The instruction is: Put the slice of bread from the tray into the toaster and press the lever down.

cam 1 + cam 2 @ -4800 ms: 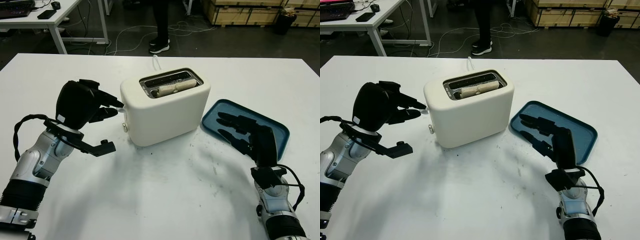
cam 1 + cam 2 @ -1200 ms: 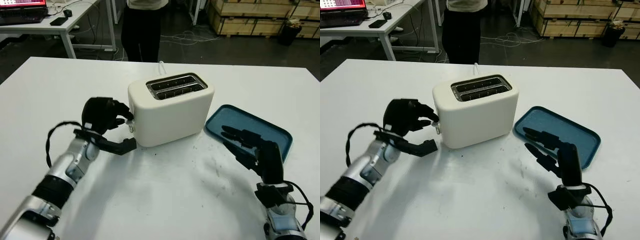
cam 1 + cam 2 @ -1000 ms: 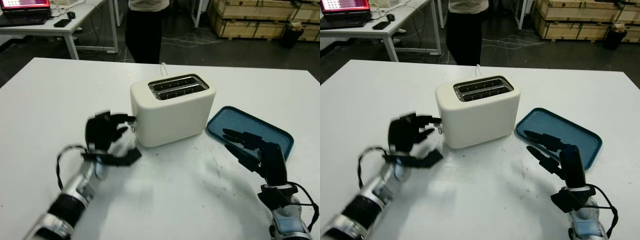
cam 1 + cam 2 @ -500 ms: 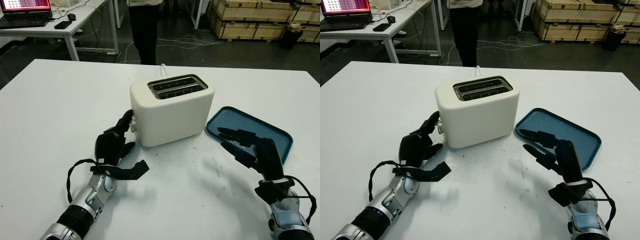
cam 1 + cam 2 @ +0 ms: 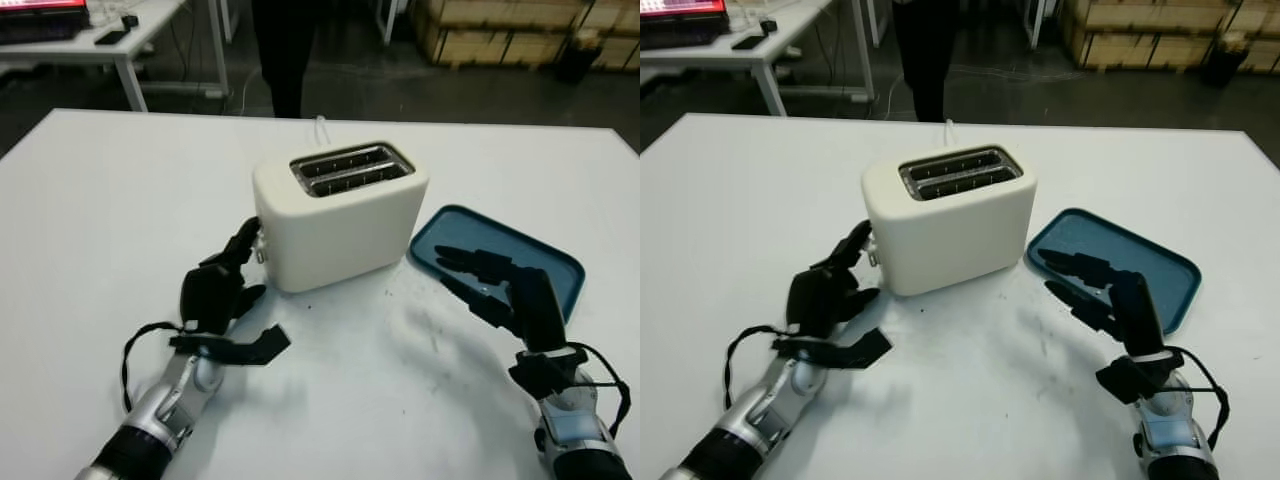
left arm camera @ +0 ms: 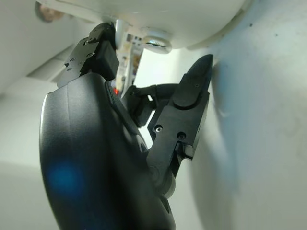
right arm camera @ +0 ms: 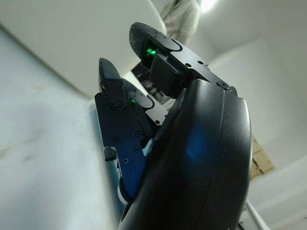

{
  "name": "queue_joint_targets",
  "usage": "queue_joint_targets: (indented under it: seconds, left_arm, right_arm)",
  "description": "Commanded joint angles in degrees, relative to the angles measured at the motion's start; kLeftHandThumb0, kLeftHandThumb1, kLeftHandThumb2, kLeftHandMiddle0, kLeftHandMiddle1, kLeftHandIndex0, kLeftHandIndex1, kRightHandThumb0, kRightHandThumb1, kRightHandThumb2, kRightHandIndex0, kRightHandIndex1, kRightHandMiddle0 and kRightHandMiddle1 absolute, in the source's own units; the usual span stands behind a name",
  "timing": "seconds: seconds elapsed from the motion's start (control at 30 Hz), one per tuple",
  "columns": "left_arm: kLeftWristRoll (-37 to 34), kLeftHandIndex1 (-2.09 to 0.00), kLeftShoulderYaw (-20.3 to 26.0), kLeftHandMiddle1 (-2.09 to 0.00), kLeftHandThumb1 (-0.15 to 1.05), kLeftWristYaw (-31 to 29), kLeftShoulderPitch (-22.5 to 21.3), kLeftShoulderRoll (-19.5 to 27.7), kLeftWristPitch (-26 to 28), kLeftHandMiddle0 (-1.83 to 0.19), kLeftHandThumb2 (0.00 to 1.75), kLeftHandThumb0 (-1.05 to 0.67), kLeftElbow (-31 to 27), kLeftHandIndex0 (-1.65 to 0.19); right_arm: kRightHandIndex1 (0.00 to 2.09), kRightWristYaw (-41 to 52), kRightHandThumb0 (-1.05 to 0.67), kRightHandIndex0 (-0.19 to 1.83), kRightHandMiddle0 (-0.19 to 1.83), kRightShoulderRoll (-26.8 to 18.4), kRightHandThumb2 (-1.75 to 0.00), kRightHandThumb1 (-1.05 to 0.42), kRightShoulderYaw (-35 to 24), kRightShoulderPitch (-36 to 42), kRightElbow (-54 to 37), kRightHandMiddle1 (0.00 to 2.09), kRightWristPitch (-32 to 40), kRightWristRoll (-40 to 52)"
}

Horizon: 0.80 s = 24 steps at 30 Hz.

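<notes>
**Beside the toaster's lever end: left hand open, lever down**

Just ahead of the left hand (image 5: 222, 285) sits the cream toaster (image 5: 340, 215), on the white table (image 5: 120, 190). Left hand holds nothing, open, fingertips reaching up at the toaster's near end face, close to the lever (image 5: 262, 249). Left wrist view has a fingertip (image 6: 93, 50) right by the lever slot and round knob (image 6: 156, 42); cannot tell if it touches. Lever sits low on that face. Both top slots (image 5: 352, 167) look dark; bread does not stick up above the rim, and I cannot tell what is inside.

Right hand (image 5: 510, 290) is open, nothing in it, hovering over the near edge of the blue tray (image 5: 520, 255). Tray lies just past and under its fingers, to the right of the toaster, close to it but not touching.

Beyond the far edge of the table from both hands: a person's legs (image 5: 283, 45) in dark trousers, a desk (image 5: 110, 35), wooden crates (image 5: 490, 25)
</notes>
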Motion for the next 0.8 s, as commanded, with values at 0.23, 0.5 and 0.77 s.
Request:
queue_joint_targets:
  seconds: [0.23,0.5,0.77]
  left_arm:
    - [-4.76,-0.01,16.17,-1.15,0.76,-13.73,0.70,5.03,2.27,-0.60,0.01,-0.33,-23.11,-0.93]
    - [-4.18,0.00,24.49,-0.84,0.75,-21.92,-4.32,6.76,11.05,-0.74,0.00,-0.41,-26.87,-0.94]
    - [-1.61,0.00,24.38,-0.69,0.73,-32.69,-11.71,11.02,21.00,-0.75,0.00,-0.52,-27.66,-0.88]
  right_arm:
    - [0.00,11.07,-0.26,0.75,0.68,-4.38,0.00,-0.89,-2.08,-8.06,-5.33,0.00,12.30,11.41]
    - [0.01,17.76,-0.26,0.76,0.67,-10.78,0.00,-0.83,-4.00,-19.08,2.21,0.00,14.64,11.16]
    - [0.01,15.94,-0.50,0.78,0.70,-17.15,0.00,-0.82,-1.57,-29.19,8.82,0.01,18.63,1.84]
